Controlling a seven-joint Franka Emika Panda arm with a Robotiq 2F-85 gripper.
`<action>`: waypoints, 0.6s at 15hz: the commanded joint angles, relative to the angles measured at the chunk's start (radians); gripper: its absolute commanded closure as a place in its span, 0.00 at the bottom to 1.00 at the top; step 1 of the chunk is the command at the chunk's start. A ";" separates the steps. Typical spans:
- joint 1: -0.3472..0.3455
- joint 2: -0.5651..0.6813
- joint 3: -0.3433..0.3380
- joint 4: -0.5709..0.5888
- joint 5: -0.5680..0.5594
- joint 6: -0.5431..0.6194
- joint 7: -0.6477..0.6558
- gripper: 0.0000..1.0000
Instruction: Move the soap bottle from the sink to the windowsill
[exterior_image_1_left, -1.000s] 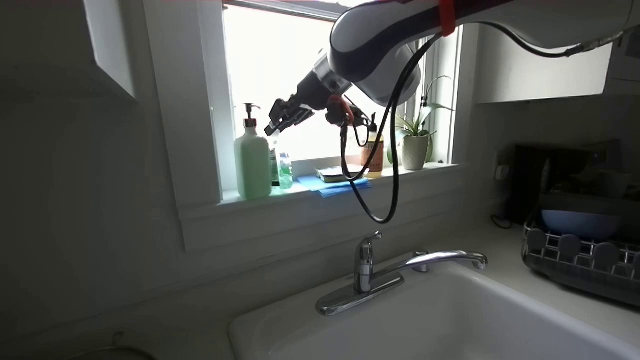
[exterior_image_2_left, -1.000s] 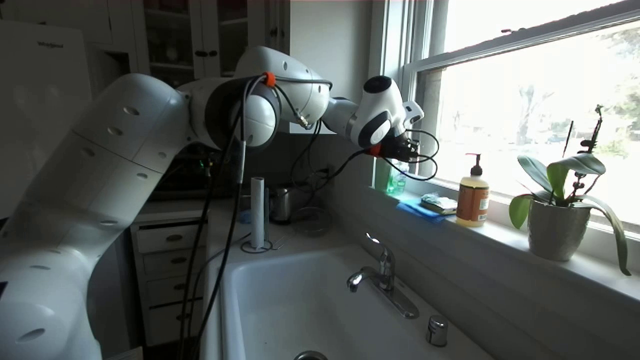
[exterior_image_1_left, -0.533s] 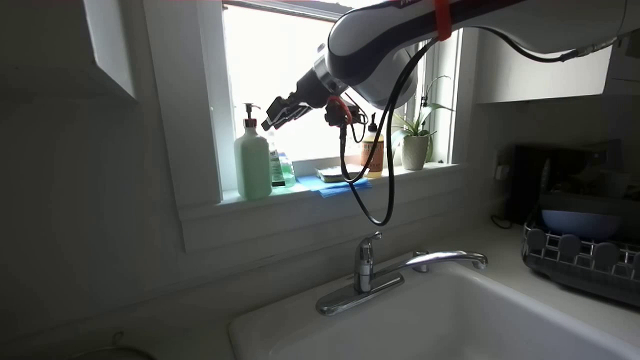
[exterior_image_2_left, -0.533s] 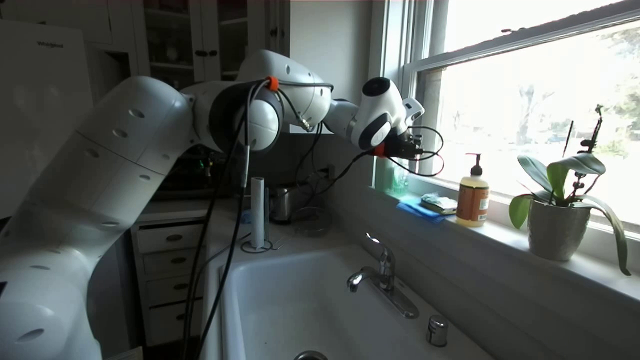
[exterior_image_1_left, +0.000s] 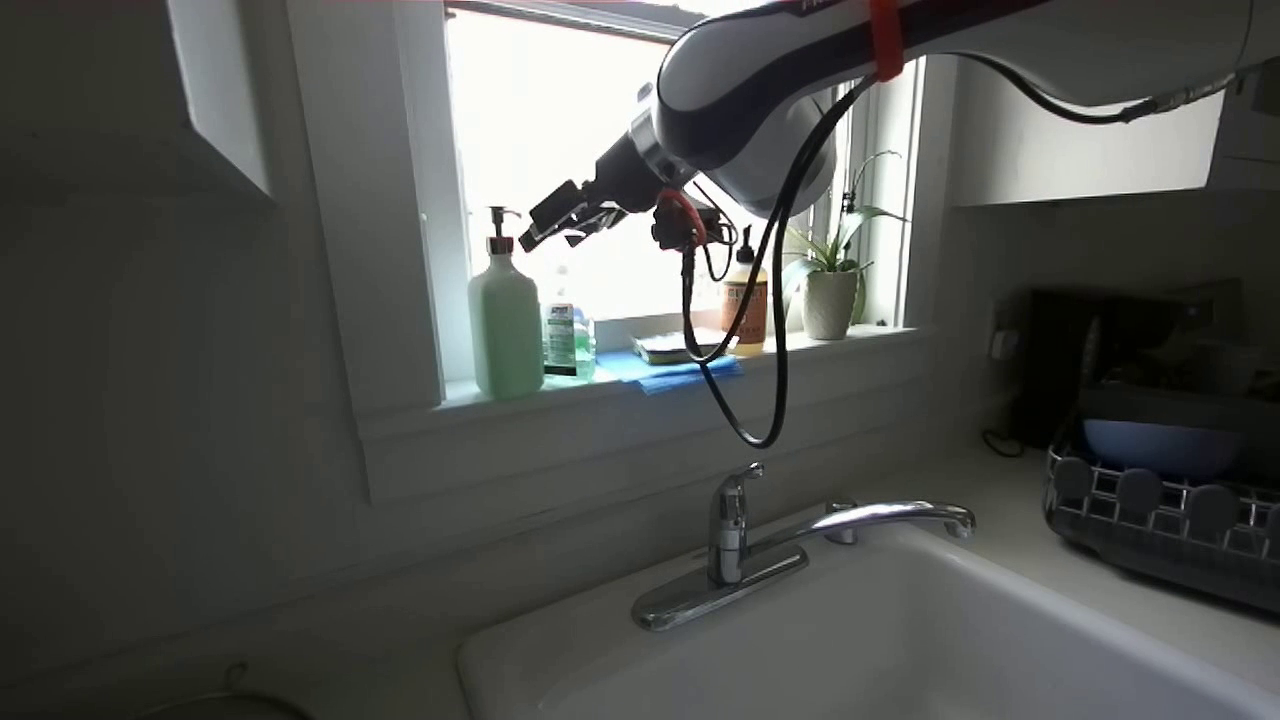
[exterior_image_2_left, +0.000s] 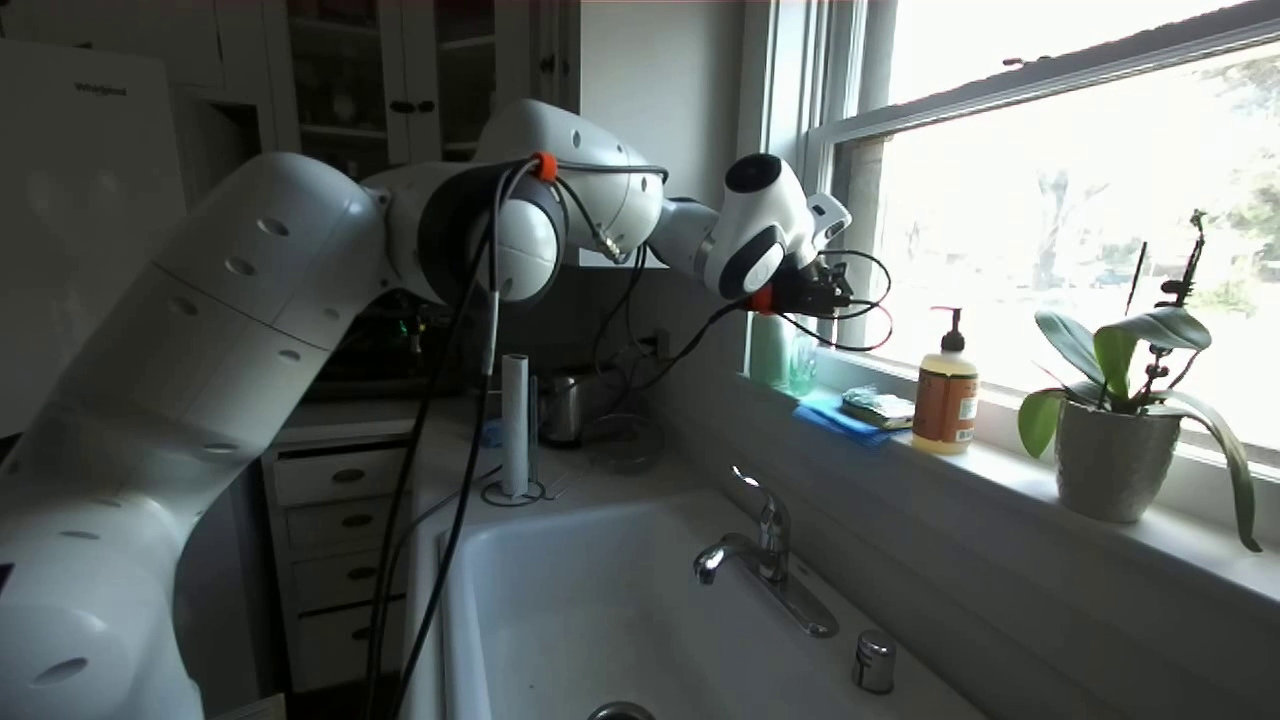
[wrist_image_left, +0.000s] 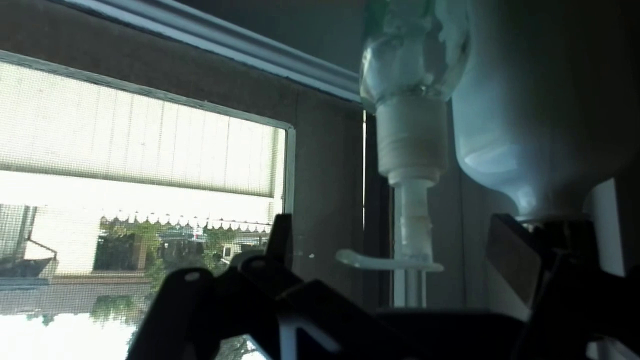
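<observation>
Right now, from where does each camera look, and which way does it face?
An exterior view, seemingly near the sink, faces the window; part of the arm and the open gripper show.
An exterior view, seemingly above the sink, looks along it toward the glass-door cabinets; most of the arm shows.
The wrist view, on the arm, faces past the fingers toward the small clear pump bottle, pictured upside down.
Both exterior views share windowsill, chrome faucet and potted orchid.
</observation>
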 joint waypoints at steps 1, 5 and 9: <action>0.014 -0.003 -0.033 0.034 -0.013 -0.024 0.045 0.00; 0.023 -0.044 -0.069 0.037 -0.018 -0.081 0.093 0.00; 0.017 -0.102 -0.077 0.024 -0.011 -0.154 0.129 0.00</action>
